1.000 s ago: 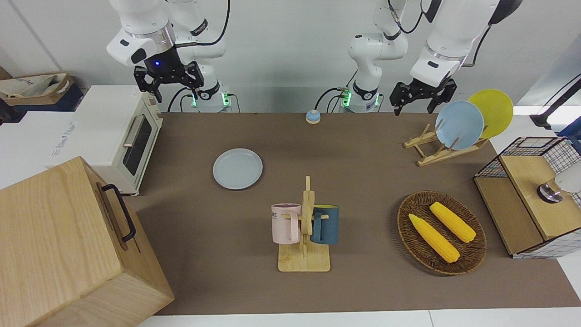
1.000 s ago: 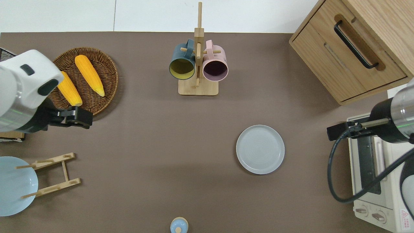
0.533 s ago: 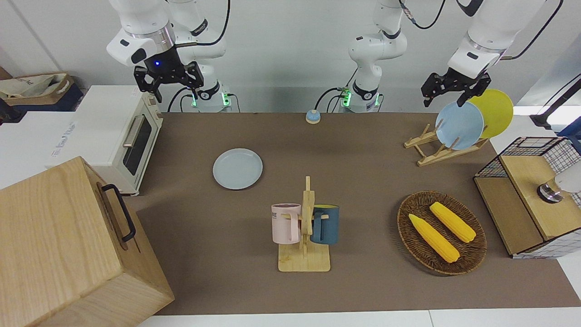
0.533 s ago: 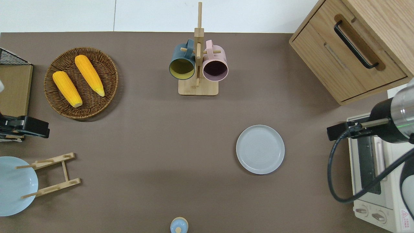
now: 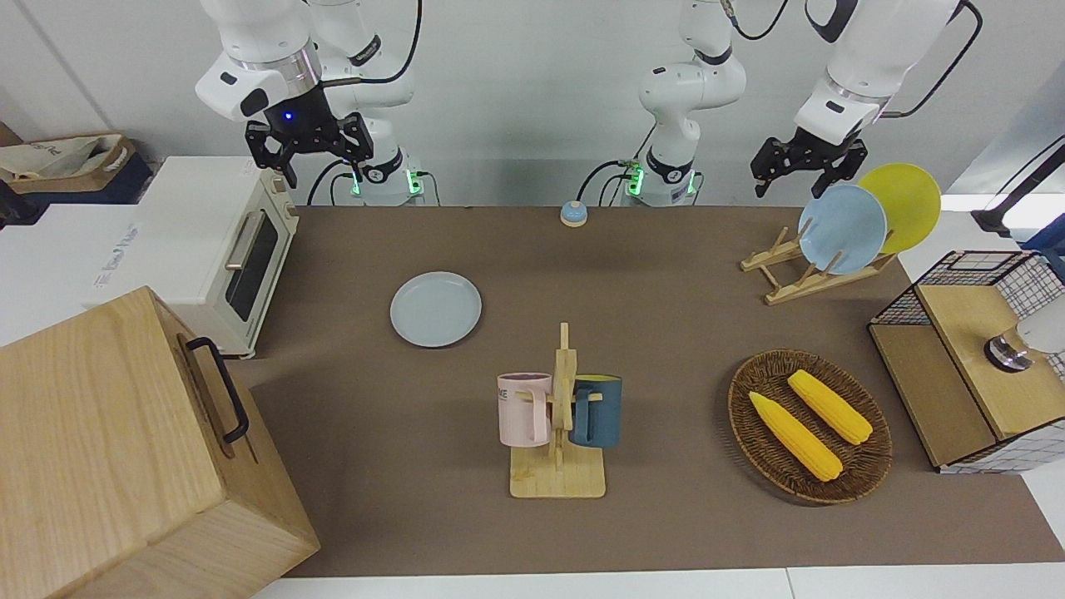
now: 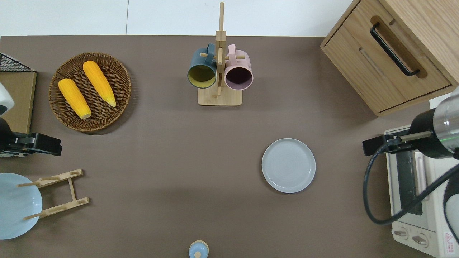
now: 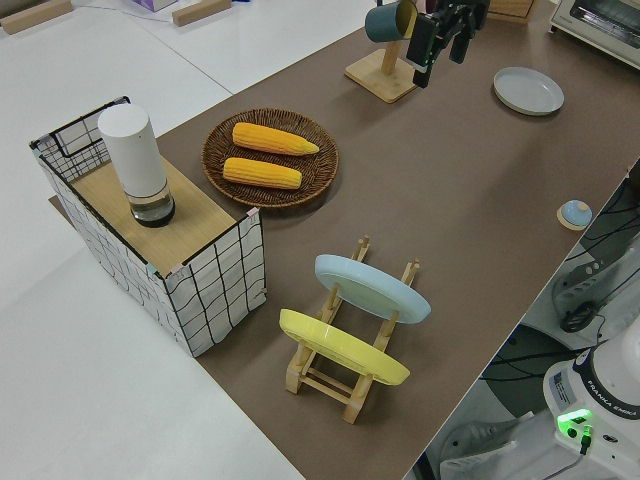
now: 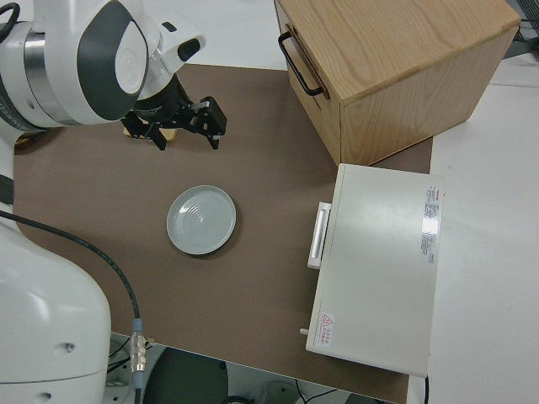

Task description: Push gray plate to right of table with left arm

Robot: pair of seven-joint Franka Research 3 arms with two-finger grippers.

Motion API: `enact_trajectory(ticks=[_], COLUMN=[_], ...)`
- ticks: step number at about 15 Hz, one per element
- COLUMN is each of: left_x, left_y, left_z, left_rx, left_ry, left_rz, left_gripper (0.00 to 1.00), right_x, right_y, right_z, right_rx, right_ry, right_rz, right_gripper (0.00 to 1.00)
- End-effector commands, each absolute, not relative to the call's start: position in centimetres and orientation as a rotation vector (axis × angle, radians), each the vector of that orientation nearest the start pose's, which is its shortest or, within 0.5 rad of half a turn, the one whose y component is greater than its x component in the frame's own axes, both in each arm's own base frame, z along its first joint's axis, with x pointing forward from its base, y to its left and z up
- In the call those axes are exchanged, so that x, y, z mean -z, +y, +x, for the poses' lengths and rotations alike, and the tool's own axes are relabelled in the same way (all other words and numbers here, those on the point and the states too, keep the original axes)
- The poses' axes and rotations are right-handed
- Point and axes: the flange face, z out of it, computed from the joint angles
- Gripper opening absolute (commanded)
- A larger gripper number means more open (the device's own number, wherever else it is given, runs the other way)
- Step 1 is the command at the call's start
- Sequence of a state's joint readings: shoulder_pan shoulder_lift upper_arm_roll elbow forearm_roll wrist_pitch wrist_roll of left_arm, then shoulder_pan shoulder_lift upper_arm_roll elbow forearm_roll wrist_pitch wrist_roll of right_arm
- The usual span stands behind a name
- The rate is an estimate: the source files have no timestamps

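A small blue bell (image 5: 573, 214) sits at the table (image 6: 161, 150) edge closest to the robots, about midway along it. Toward the left arm's end, a wooden plate rack (image 6: 69, 177) stands on the brown cloth. It holds a sky-blue plate (image 5: 842, 229) and a yellow plate (image 5: 903, 206), both leaning on edge.

The left gripper (image 5: 800, 173) hangs in the air over the left arm's end of the table, between the rack and the basket as seen from above. Its fingers (image 5: 828, 179) are spread apart and hold nothing. It does not touch any plate.

The gray plate (image 6: 288, 165) lies flat on the table, more toward the right arm's end, well apart from the left gripper. A white toaster oven (image 5: 212, 249) stands at the right arm's end of the table, near the plate but not touching it. The right arm is parked, and its gripper (image 5: 309, 158) has its fingers open with nothing in them.

Farther from the robots, a round woven basket (image 6: 123, 77) holds two yellow corn cobs (image 6: 98, 83) lying side by side. At the left arm's end stands a wire box (image 7: 215, 290) with a white cylinder (image 7: 135, 160) on its wooden top.

Near the edge farthest from the robots, a wooden mug stand (image 6: 219, 96) holds a dark blue mug (image 6: 201, 70) and a pink mug (image 6: 239, 71), one on each side. A big wooden cabinet (image 5: 108, 449) with a black handle (image 6: 392, 50) fills the corner farthest from the robots at the right arm's end
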State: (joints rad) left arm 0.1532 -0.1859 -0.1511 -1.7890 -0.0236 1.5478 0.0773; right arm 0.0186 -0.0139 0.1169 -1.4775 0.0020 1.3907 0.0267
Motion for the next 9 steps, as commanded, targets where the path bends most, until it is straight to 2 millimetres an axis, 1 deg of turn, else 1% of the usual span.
enact_trajectory(ticks=[1,3,4,9], left_x=[-60.88,-60.65,-60.58,-60.53], left_y=[-0.38,-0.35,-0.03,-0.34], left_z=[47.85,47.96,48.05,47.86], left_rx=[-0.044,-0.054,-0.056,-0.075], left_ry=[0.175,0.17,0.154,0.161], left_rz=[-3.147,-3.148,-3.148,-3.148], left_gripper=[1.0,1.0,1.0,1.0], right_x=[-66.4,-66.4,-66.4,-66.4], right_y=[7.01,7.09,7.01,7.09], right_z=[52.37,52.36,52.37,52.36], right_rx=[-0.121,-0.121,-0.121,-0.121], right_ry=[-0.159,-0.164,-0.159,-0.164], right_rz=[-3.131,-3.131,-3.131,-3.131], right_gripper=[0.983,0.983,0.983,0.983])
